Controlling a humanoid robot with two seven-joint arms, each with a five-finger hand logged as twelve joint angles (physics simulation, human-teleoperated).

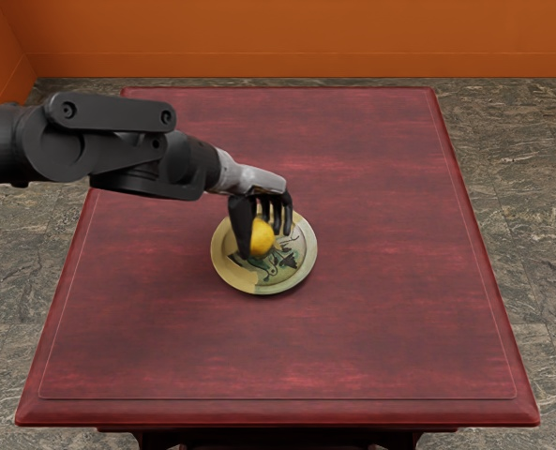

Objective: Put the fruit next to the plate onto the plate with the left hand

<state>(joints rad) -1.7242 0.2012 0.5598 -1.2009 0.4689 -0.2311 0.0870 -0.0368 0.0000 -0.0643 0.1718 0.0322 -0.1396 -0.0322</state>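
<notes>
The table (371, 309) is red-stained wood with streaky grain and a soft satin sheen. The plate (301, 269) is olive-yellow and faintly glossy, probably glazed ceramic, though at this size that is hard to judge. The fruit (262, 237) has a smooth, matt yellow skin. The left hand (263, 214) is matt black, on a pale brushed-metal wrist (249, 178). The floor (531, 187) is mottled grey stone.

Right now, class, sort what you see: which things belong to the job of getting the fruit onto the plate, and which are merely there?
Belong to the job:
- left robot hand, closed around the fruit
- yellow fruit, held over the plate
- plate

Merely there:
- red table
- stone floor
- orange wall
</notes>
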